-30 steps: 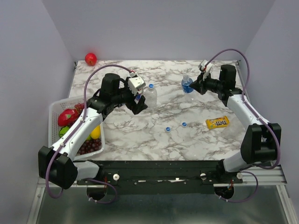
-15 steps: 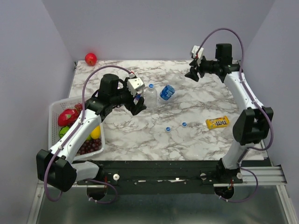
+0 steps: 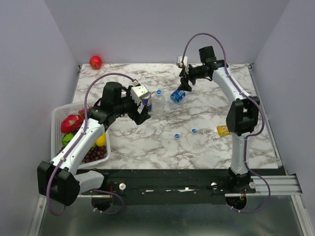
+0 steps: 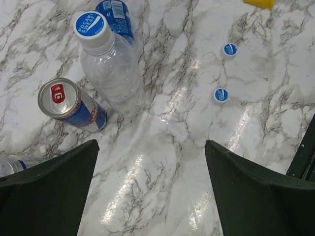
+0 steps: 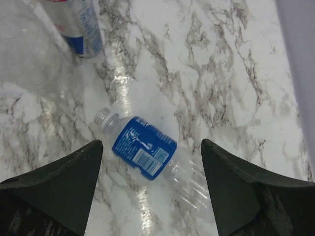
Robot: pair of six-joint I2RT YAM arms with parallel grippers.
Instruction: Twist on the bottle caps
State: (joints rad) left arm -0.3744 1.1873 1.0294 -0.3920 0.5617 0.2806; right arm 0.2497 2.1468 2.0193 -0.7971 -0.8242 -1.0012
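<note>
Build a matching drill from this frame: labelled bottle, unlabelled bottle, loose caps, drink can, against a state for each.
Things:
1. labelled bottle
2. unlabelled bottle
3. loose caps
4. drink can

States:
A. blue cap on
B. lying loose, on no bottle
C. on its side, neck open
D. silver top with a red tab

Pairs: 1-C, 2-A, 3-B, 4-D

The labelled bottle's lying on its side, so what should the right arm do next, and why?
Probably lower the right gripper over the blue-labelled bottle and grip it to stand it upright: it lies uncapped on its side below the open fingers, and two loose caps wait nearby.
</note>
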